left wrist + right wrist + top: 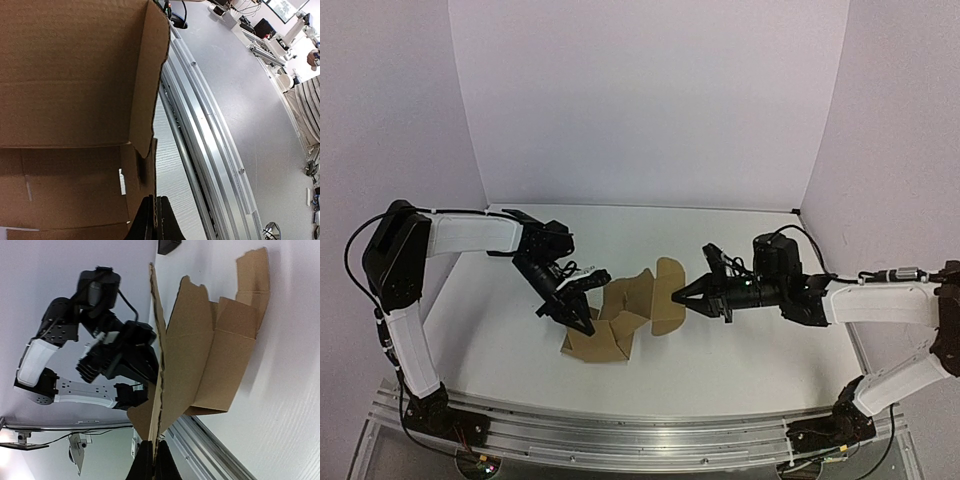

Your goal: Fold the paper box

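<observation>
Left end effector (582,318): narrowed onto an edge of the paper box (620,322), pinching cardboard. Right end effector (680,298): likewise clamped thin on a flap's edge. Sits half-folded between the two, with flaps upright, seemingly resting on the bench (740,350) just below the left one.

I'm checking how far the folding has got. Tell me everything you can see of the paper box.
The paper box is plain brown corrugated cardboard, a die-cut sheet with creases, rounded flaps and a small slot. It is only partly folded: some panels stand up at angles, others lie on the white table. It sits mid-table. The left gripper is shut on a panel edge at its left, the right gripper on a raised panel's edge at its right.
</observation>
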Motion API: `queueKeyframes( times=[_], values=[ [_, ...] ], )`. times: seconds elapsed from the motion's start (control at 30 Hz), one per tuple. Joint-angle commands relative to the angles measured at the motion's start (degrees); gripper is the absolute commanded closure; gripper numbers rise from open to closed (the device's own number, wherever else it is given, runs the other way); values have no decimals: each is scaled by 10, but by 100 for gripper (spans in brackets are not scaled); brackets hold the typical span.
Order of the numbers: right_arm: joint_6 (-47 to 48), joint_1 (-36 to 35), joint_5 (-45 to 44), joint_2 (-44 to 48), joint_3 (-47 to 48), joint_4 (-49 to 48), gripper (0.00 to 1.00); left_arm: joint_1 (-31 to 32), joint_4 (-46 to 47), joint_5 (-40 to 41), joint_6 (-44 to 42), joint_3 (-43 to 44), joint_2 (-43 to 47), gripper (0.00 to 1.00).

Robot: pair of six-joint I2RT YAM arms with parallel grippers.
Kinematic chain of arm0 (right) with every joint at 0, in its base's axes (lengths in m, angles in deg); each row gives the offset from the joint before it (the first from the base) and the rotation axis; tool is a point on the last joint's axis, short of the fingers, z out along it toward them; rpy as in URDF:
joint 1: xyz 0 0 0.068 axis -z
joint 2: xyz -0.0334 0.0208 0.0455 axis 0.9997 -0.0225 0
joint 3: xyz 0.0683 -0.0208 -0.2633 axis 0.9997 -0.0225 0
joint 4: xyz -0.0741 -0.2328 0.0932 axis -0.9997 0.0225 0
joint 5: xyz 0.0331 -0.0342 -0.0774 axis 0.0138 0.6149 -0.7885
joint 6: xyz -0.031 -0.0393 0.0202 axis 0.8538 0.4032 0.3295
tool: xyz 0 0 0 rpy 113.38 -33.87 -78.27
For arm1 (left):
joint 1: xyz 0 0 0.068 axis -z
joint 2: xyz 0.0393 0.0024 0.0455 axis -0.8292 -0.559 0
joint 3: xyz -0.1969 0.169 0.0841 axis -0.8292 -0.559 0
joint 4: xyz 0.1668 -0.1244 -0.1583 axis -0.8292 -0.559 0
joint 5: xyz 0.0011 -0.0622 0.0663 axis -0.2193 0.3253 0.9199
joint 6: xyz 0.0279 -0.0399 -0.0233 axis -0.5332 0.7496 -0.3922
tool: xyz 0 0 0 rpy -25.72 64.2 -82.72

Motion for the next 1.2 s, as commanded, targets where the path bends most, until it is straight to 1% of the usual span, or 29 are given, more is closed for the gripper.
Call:
queueKeyframes(
  times=[0.0,0.2,0.43,0.6,0.8,0.9,1.0,1.1,1.17],
  values=[
    [31,1,-5,-10,-31,-19,98,-3,64,-12,46,9,1,100],
    [44,10,9,-12,-87,-24,97,-3,70,17,50,4,-16,100],
    [51,19,-14,-5,-156,-24,97,-3,72,36,44,1,-21,100],
    [64,19,10,-44,-134,-24,97,-3,94,45,80,13,-36,100],
    [89,19,30,-87,-104,-8,96,-3,89,42,134,55,-66,100],
    [95,19,35,-108,-87,-1,96,-1,85,34,140,58,-70,100],
    [104,18,47,-127,-68,3,95,1,98,34,168,62,-72,100],
    [118,19,47,-132,-67,18,94,1,101,45,185,74,-80,100],
    [124,19,42,-133,-71,29,91,1,106,53,199,79,-84,100]
  ],
)
